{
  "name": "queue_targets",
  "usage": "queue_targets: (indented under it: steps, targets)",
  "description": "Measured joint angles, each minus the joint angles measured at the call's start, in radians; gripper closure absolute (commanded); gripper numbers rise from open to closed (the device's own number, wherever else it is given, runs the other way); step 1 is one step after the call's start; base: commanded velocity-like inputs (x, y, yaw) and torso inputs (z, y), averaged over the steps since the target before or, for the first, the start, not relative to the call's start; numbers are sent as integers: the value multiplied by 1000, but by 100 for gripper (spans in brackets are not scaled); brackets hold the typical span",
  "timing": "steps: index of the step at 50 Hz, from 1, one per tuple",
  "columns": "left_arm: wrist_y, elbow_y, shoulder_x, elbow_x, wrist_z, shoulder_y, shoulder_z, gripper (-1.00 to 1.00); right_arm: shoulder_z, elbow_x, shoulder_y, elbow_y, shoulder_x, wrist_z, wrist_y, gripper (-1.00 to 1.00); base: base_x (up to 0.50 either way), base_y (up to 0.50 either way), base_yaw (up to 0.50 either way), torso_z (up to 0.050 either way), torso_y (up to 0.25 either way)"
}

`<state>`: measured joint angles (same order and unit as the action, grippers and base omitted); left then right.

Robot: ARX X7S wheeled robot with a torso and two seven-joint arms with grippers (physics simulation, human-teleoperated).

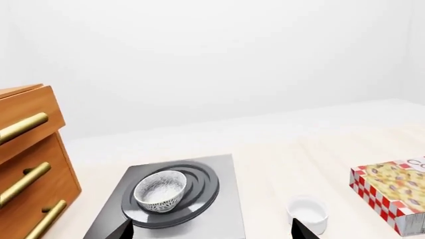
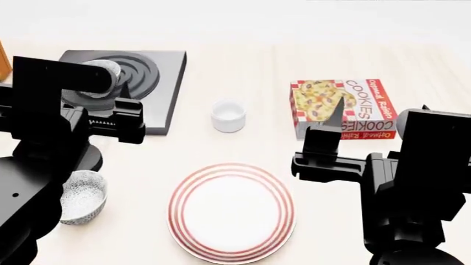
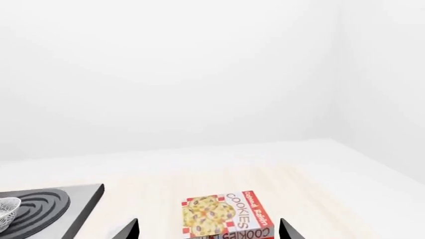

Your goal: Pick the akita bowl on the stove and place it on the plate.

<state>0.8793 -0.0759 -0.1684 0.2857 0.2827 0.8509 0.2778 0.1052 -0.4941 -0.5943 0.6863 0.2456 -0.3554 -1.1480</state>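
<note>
Head view shows the stove (image 2: 158,83) at the far left of a pale wooden table (image 2: 243,61), and the bowl (image 2: 105,70) sits on its black burner rings, largely hidden there behind the left arm. Left wrist view gives it plainly: the bowl (image 1: 160,190) stands upright in the middle of the rings, free of any finger, with the stove (image 1: 222,199) under it and a wooden drawer unit (image 1: 30,164) with brass handles just beside the stove. The left gripper (image 1: 209,231) hangs short of the bowl, only its two dark fingertips (image 1: 123,230) showing, set far apart, wider than the bowl, with nothing between them. A small white cup (image 2: 228,116) stands right of the stove, and a cookie box (image 2: 342,107) lies farther right of it. The plate (image 2: 231,212) lies near of the stove and to its right, bare, well apart from the bowl. A second bowl (image 2: 83,196) of the same pattern stands near of the stove, left of the plate, half behind the left arm. The right gripper (image 3: 209,229) hovers over the table on the far side of the plate from the stove, its tips (image 3: 287,229) spread wide and holding nothing, with the cookie box (image 3: 226,215) ahead of it.
</note>
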Motion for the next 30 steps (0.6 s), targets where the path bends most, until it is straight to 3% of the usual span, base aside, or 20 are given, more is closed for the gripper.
queue_targets:
  steps: [30]
  targets:
    - [2, 5, -12, 17, 11, 10, 12, -100, -3, -18, 0, -1, 7, -14, 4, -100, 262, 0, 0, 0, 1]
